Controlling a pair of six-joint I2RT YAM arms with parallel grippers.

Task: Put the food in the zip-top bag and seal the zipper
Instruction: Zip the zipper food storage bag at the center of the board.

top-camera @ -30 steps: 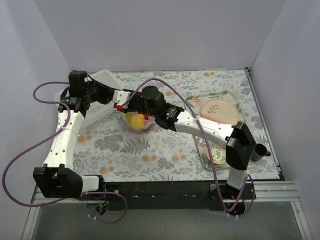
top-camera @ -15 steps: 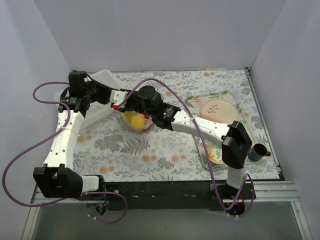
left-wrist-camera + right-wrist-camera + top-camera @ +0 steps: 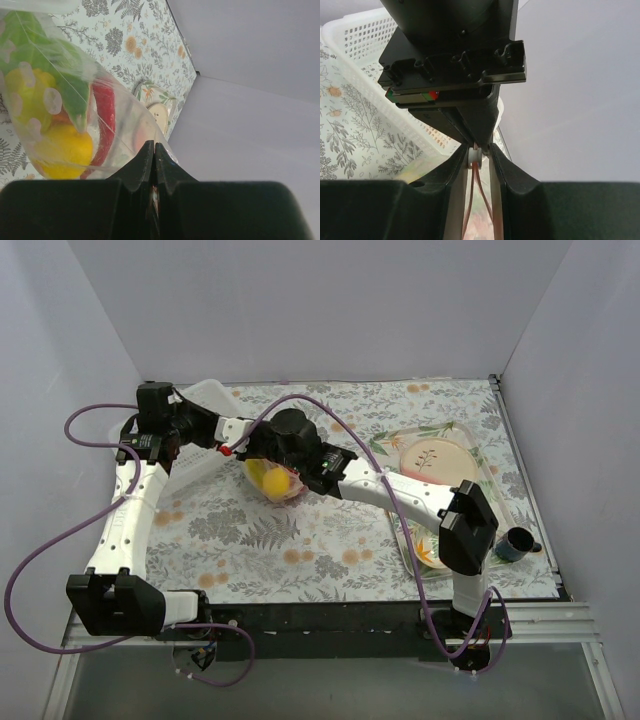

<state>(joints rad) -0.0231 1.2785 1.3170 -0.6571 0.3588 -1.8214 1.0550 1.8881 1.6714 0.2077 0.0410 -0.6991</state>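
Observation:
The zip-top bag (image 3: pixel 274 486) hangs clear of the table between my two grippers. Inside it the food shows: a yellow lemon (image 3: pixel 65 150), a green apple (image 3: pixel 60 85) and a red watermelon slice (image 3: pixel 102 120). My left gripper (image 3: pixel 230 440) is shut on the bag's top corner, its tips (image 3: pixel 154 147) pressed together on the plastic. My right gripper (image 3: pixel 250 448) is closing on the white slider (image 3: pixel 475 156) of the pink zipper (image 3: pixel 479 200), right up against the left gripper's fingers. Below the slider the two pink strips spread apart.
The white slotted basket (image 3: pixel 212 393) stands at the back left, just behind the left gripper, and shows in the right wrist view (image 3: pixel 360 60). A tray (image 3: pixel 490 455) with a patterned plate (image 3: pixel 437 460) lies at the right. A dark cup (image 3: pixel 512 543) stands near the right arm.
My right gripper has slid left along the bag's mouth toward the left gripper. The left gripper has kept its hold in place and the bag still hangs.

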